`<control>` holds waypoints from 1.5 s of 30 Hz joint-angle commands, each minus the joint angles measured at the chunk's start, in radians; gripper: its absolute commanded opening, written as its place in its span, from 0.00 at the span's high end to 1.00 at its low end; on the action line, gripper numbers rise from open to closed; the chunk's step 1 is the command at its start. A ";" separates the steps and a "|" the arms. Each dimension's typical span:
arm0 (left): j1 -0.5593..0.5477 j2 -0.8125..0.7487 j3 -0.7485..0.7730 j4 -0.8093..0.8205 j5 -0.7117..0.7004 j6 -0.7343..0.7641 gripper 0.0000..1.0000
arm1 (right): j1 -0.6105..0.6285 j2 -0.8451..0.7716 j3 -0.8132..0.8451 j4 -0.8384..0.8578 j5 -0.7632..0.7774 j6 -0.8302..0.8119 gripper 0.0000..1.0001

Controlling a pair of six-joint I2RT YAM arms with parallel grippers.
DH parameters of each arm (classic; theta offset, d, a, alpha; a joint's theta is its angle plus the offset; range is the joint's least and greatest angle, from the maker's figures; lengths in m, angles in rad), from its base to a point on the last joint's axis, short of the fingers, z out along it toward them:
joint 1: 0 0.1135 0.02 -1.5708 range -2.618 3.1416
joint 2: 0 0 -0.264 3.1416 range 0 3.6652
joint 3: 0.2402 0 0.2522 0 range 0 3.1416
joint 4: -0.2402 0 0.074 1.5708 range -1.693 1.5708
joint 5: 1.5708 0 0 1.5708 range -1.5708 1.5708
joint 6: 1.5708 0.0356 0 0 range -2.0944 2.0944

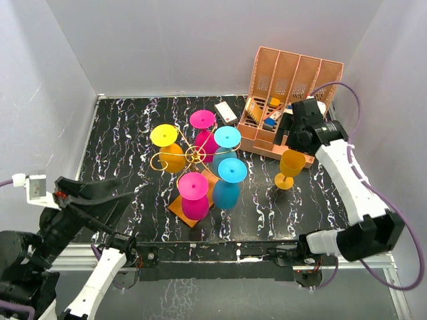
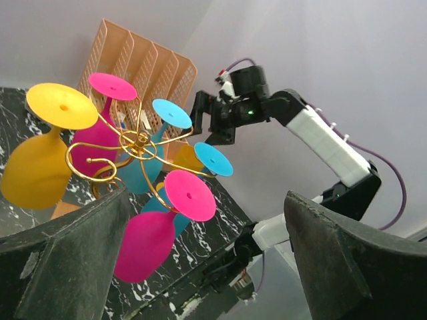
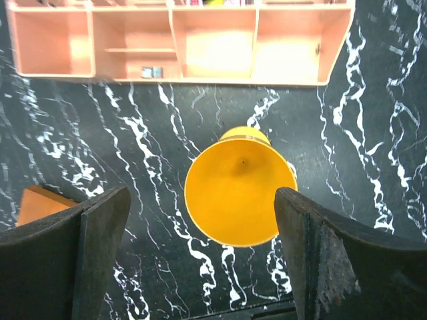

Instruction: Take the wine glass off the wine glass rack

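Seen from the right wrist, the orange wine glass (image 3: 233, 193) hides its own stem under its bowl, and the pink organiser (image 3: 213, 50) is cut off at the top edge (its small contents are unreadable). From above, a pink glass (image 1: 194, 200) and a blue glass (image 1: 227, 190) cover most of the base of the wine glass rack (image 1: 193, 155).

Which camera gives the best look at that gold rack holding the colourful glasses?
The top external view: the whole wine glass rack shows from above, gold arms down to orange base. The left wrist view shows the curled arms close up, base mostly hidden. The right wrist view catches only a corner of the base.
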 commanded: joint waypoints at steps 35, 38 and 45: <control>0.005 0.391 0.054 -0.255 0.192 -0.105 0.23 | -0.004 -0.667 -0.393 0.450 0.053 -0.213 0.01; 0.004 0.411 0.127 -0.356 -0.006 -0.090 0.24 | -0.004 -0.663 -0.389 0.449 0.049 -0.213 0.01; 0.004 0.492 0.132 -0.271 -0.163 -0.026 0.21 | -0.005 -0.669 -0.385 0.450 0.037 -0.215 0.01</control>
